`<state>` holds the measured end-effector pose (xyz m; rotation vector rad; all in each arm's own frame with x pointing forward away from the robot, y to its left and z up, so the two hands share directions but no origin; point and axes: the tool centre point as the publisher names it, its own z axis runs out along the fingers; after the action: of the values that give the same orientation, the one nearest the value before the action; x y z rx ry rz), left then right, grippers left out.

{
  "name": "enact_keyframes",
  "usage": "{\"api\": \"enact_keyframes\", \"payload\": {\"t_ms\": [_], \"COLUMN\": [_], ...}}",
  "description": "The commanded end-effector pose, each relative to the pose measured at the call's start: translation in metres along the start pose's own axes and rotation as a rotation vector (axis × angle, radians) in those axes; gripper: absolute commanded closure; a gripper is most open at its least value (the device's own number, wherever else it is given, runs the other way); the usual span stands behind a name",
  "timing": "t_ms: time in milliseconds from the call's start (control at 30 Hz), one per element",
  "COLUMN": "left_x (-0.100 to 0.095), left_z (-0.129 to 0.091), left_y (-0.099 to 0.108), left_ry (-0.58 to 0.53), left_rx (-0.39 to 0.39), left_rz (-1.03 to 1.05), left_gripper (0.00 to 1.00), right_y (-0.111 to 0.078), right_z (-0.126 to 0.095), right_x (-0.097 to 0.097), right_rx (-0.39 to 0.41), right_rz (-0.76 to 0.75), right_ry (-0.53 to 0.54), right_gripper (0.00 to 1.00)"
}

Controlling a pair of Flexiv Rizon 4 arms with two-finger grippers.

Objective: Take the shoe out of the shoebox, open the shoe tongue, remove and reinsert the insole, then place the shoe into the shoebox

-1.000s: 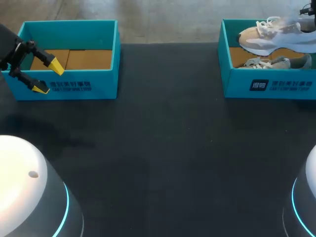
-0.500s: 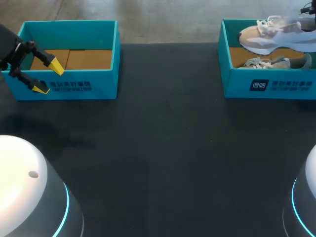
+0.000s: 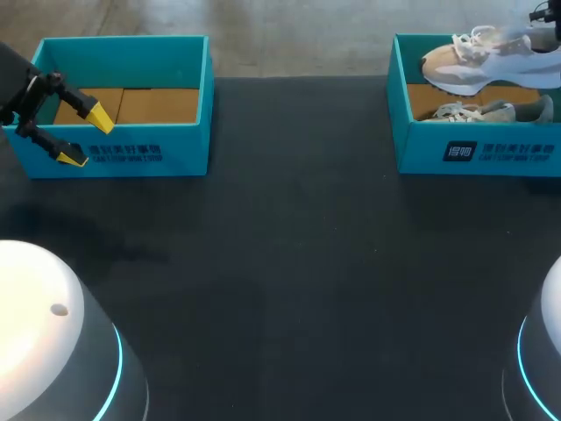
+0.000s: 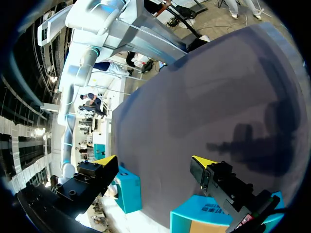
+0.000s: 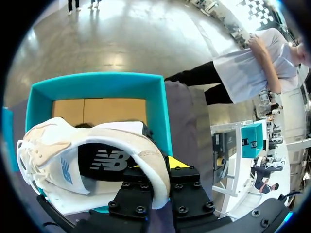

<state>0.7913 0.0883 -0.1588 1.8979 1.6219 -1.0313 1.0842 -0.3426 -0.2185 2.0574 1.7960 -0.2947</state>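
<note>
A white and tan shoe (image 3: 486,63) hangs above the open teal shoebox (image 3: 478,151) at the table's far right. My right gripper (image 5: 155,170) is shut on its heel collar, with the padded rim of the shoe (image 5: 97,160) pinched between the fingers. In the head view only a dark bit of that right gripper (image 3: 545,15) shows at the corner. A second, grey shoe (image 3: 480,112) lies inside the box. My left gripper (image 3: 83,138) hangs open and empty at the far left, over the front wall of another teal box (image 3: 123,156).
The left box (image 4: 194,213) has a bare cardboard floor (image 3: 131,105). The dark tabletop (image 3: 289,263) stretches between the two boxes. Two rounded white arm bases (image 3: 44,342) stand at the near corners.
The held shoe has moved slightly sideways above the right box. The left arm has not moved.
</note>
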Motion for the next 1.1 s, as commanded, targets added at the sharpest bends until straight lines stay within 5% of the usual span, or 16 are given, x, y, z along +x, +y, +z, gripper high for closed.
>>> {"api": "enact_keyframes", "payload": {"t_ms": [33,1100], "left_x": [0.0,0.0], "left_z": [0.0,0.0], "left_y": [-0.001,-0.001], "left_ry": [0.002,0.002], "left_rx": [-0.001,-0.001], "left_rz": [0.001,0.001], "left_gripper": [0.0,0.0], "right_y": [0.009,0.049], "right_z": [0.0,0.016], "right_x": [0.001,0.011], "right_rx": [0.008,-0.013], "right_rz": [0.001,-0.029], "right_ry": [-0.004,0.001], "right_gripper": [1.0,1.0]}}
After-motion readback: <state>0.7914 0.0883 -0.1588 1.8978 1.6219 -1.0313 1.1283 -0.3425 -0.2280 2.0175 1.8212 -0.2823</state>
